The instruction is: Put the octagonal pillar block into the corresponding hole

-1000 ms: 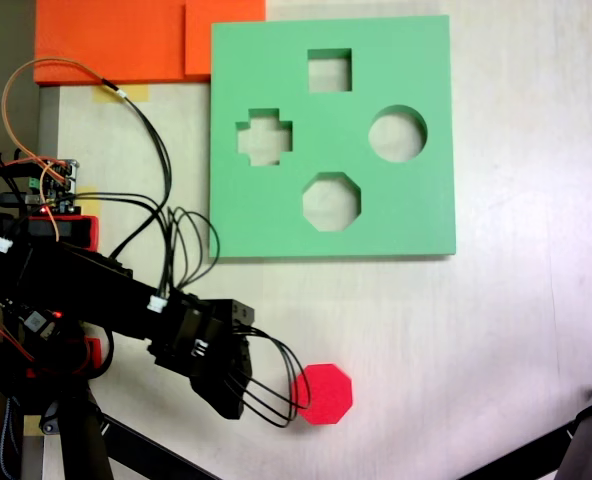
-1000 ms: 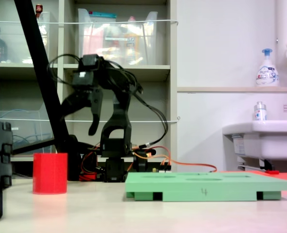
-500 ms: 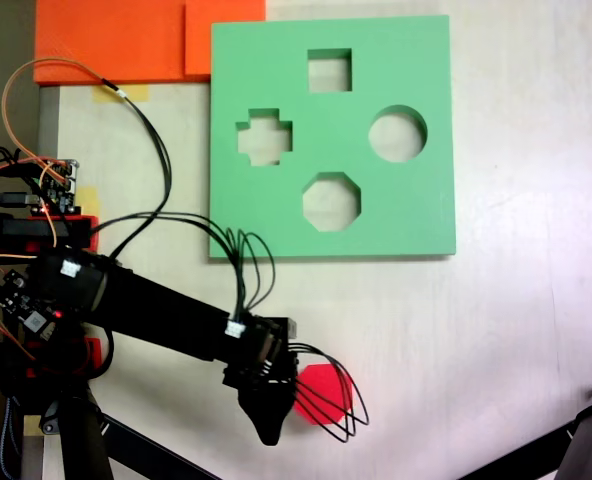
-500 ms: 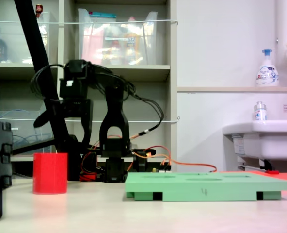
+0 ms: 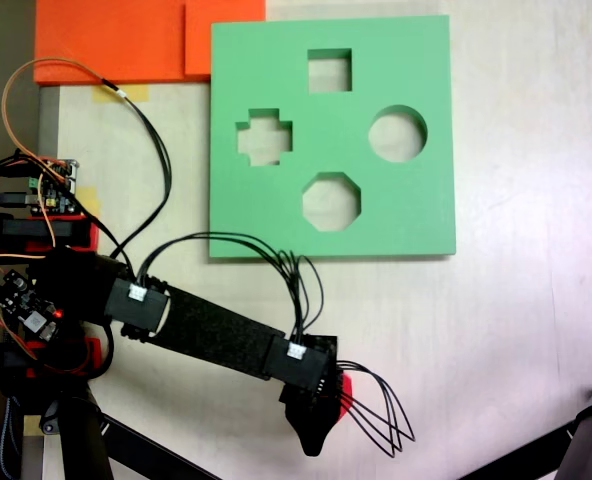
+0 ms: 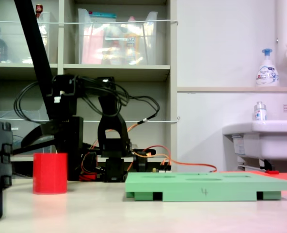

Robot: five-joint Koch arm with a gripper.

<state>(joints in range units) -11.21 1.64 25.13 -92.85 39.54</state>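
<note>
Green foam board (image 5: 416,215) lies well apart from arm-covered red block (image 6: 50,173).

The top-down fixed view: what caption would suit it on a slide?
Black robot arm's tool poised over the red octagonal block, below a green shape-sorting board with its octagonal hole empty.
</note>
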